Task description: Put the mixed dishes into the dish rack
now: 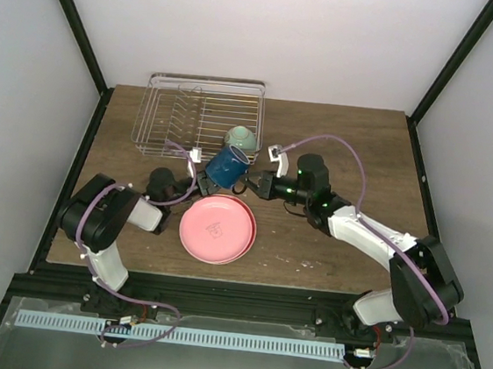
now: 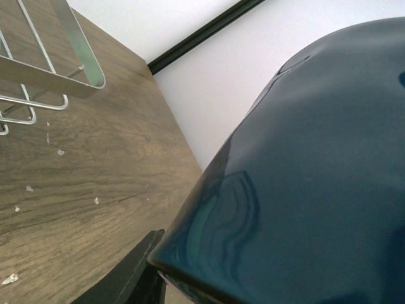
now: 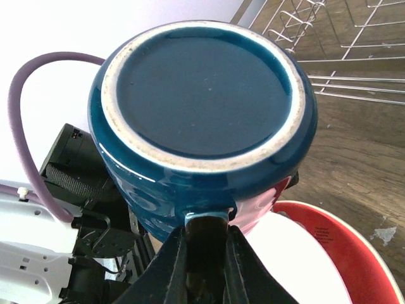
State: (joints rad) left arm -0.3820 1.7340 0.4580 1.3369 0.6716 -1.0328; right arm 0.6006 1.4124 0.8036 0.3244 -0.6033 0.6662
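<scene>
light: bright, even | shadows: soft | glare: sheen on dark blue cup | focus: left-wrist close-up soft

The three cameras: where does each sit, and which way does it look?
Top external: above and behind the arms, looking down on the table, dish rack and pink plate; both arms show.
Left wrist: on the left arm, close against the dark blue cup, rack corner beyond; one finger shows.
Right wrist: on the right arm, facing the cup's base; its fingers flank the handle.
All three see the cup and rack.
</scene>
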